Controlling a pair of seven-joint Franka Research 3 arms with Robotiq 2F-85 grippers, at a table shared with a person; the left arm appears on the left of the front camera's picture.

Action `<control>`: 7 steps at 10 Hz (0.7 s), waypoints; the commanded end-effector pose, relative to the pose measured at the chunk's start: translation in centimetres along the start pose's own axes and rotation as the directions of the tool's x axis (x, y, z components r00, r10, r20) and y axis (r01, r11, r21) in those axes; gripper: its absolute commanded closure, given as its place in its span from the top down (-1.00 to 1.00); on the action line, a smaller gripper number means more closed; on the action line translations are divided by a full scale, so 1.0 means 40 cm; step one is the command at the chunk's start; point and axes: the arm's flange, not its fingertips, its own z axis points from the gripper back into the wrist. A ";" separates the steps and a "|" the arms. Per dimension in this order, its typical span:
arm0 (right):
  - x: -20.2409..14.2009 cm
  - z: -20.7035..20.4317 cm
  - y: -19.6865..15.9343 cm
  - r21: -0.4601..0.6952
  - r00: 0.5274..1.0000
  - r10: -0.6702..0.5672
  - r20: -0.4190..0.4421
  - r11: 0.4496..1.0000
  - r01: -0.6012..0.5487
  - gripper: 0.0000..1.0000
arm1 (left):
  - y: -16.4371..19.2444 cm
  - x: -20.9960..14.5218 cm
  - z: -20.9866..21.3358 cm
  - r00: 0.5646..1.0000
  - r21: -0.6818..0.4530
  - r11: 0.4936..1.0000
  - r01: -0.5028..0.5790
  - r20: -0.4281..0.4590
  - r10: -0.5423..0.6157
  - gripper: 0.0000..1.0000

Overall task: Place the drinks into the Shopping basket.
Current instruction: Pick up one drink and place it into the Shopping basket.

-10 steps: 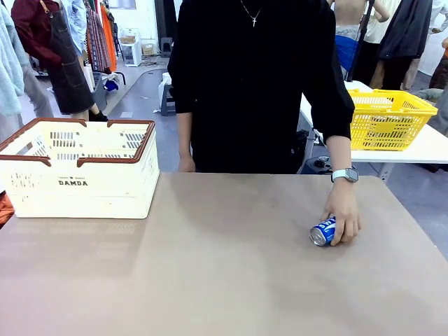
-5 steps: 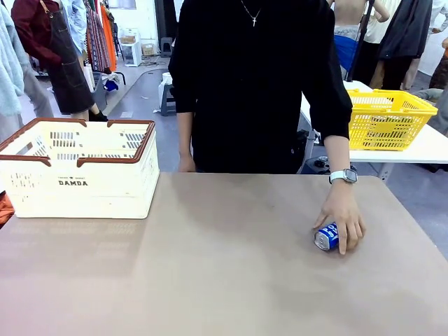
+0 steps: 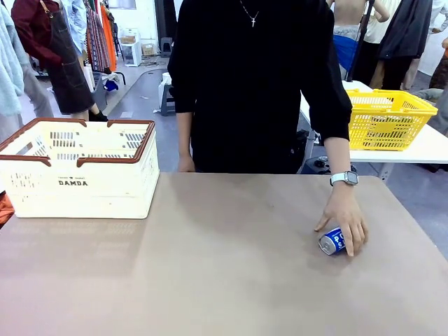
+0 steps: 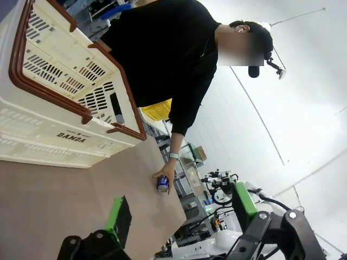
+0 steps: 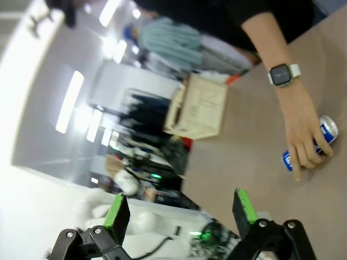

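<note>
Lying on its side on the robot's right half of the table (image 3: 224,273), a blue and white can (image 3: 332,242) rests beneath the person's hand (image 3: 343,218), whose fingers (image 3: 352,238) drape over its far end, so it is not yet free to be taken. Its silver top faces the robot's side and slightly toward the robot's left. Its long axis therefore runs obliquely across the table, from near-left to far-right, rather than square to either edge. The Shopping basket (image 3: 77,171) stands at the opposite side, on the robot's left and well apart from the can, with bare tabletop between them. In its own wrist view the right gripper (image 5: 180,211) hangs above the table with its two green pads (image 5: 116,212) spread wide and nothing between them, and the can sits off toward the upper right of that view, beyond the fingertips. The left gripper (image 4: 181,216) is likewise spread and empty, looking past the basket's brown rim at a can that appears small and distant. Judging by this layout, the right arm is the nearer one and would make the pick, and its wrist would probably need to turn so the jaws close across the can's narrow body rather than along its length. The can would then be carried across the table to the basket.
</note>
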 end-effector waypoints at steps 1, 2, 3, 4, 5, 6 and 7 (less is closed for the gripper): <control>0.029 -0.131 0.052 -0.187 0.991 0.088 -0.104 0.977 -0.107 1.00 | -0.008 0.000 0.003 1.000 -0.013 1.000 -0.003 0.004 0.003 1.00; 0.032 -0.215 0.062 -0.260 0.974 0.134 -0.180 0.949 -0.179 1.00 | -0.008 0.000 0.003 1.000 -0.013 1.000 -0.003 0.004 0.003 1.00; 0.041 -0.228 0.060 -0.301 0.975 0.138 -0.176 0.935 -0.187 1.00 | -0.008 0.000 0.003 1.000 -0.013 1.000 -0.003 0.004 0.003 1.00; 0.051 -0.149 0.059 -0.242 0.986 0.131 -0.102 0.958 -0.153 1.00 | -0.008 0.000 0.003 1.000 -0.013 1.000 -0.003 0.004 0.003 1.00; 0.040 -0.024 0.054 -0.246 0.992 0.124 -0.017 0.961 -0.124 1.00 | -0.008 0.000 0.003 1.000 -0.013 1.000 -0.003 0.004 0.003 1.00; 0.013 0.081 0.037 -0.277 0.993 0.106 0.050 0.957 -0.089 1.00 | -0.008 0.000 0.003 1.000 -0.013 1.000 -0.003 0.004 0.003 1.00; -0.026 0.179 0.011 -0.276 0.988 0.067 0.141 0.961 -0.025 1.00 | -0.008 0.000 0.003 1.000 -0.013 1.000 -0.003 0.004 0.003 1.00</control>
